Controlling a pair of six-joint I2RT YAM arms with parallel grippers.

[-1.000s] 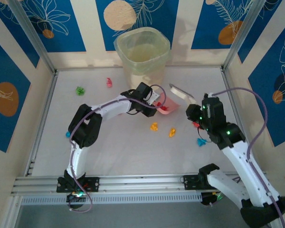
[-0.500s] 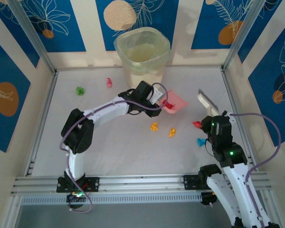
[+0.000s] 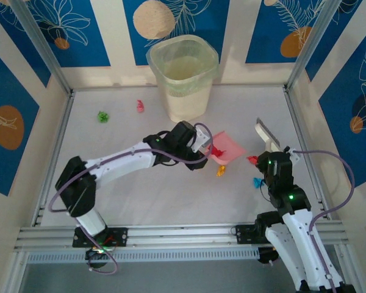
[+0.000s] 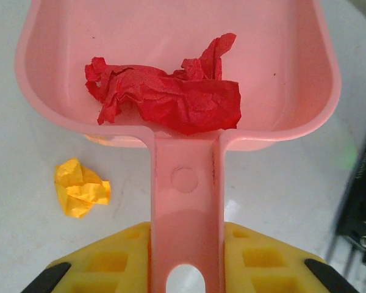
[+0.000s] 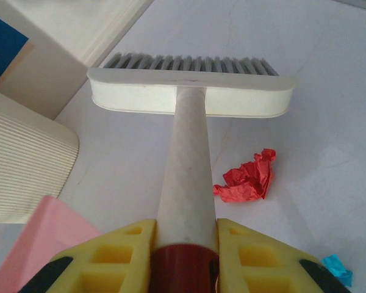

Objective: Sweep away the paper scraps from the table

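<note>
On the table point(image 3: 140, 195) I noted a green scrap point(image 3: 102, 116) far left near the back and a pink scrap point(image 3: 140, 106) just right of it, both well apart from the arms. A pale ribbed bin point(image 3: 183, 76) stood at the back centre. The left gripper point(image 4: 186, 256) was clamped on the handle of the dustpan point(image 4: 280, 36), its yellow fingers point(image 4: 110, 256) pressed against both sides of the stem. A crumpled red scrap point(image 4: 165, 91) lay inside the pan against its rear wall. A yellow-orange scrap point(image 4: 81, 187) lay on the table just beside the handle, outside the pan. I could not tell whether the pan's lip touched the table. Right of the pan a second red scrap point(image 5: 247, 179) sat on the table, close to the brush point(image 5: 189, 91) but not touching it, with a cyan scrap point(image 5: 337, 267) nearer the front. The right gripper point(image 5: 186, 256) was closed tight on the brush handle, bristles pointing away towards the back wall.
</note>
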